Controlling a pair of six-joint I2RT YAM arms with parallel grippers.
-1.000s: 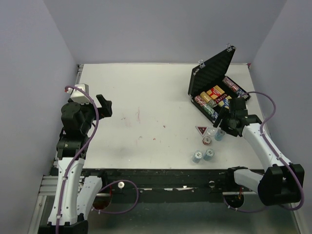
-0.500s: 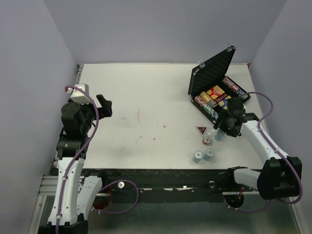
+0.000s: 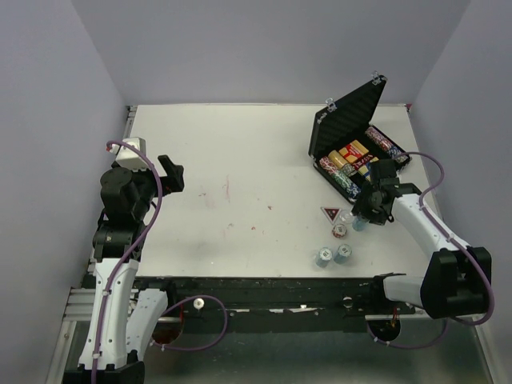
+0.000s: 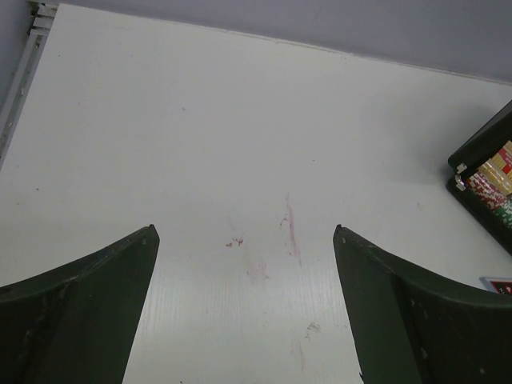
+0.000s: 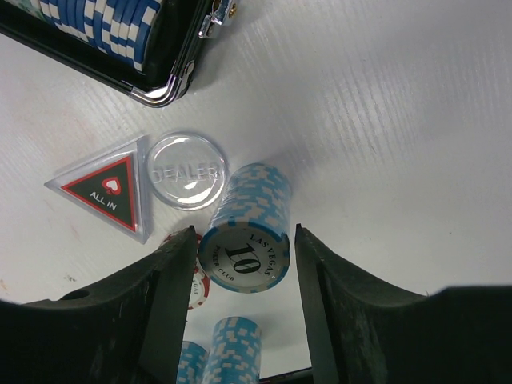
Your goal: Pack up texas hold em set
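Right wrist view: nearest, two blue chip stacks (image 5: 236, 344) stand on the white worktop (image 5: 384, 120). The right fingers (image 5: 152, 320) are spread on both sides of another blue stack (image 5: 246, 232) marked 10, with only narrow gaps. Beside it a red-white stack (image 5: 198, 280) is half hidden. Further lie the clear disc (image 5: 186, 170) and the triangular marker (image 5: 108, 192), then the open case (image 5: 172, 48) holding chip rows (image 5: 96, 20). The left fingers (image 4: 80, 320), well apart from the set, are spread wide.

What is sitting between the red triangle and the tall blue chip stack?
The clear DEALER disc lies between the triangle and the blue chip stack, shown in the right wrist view.
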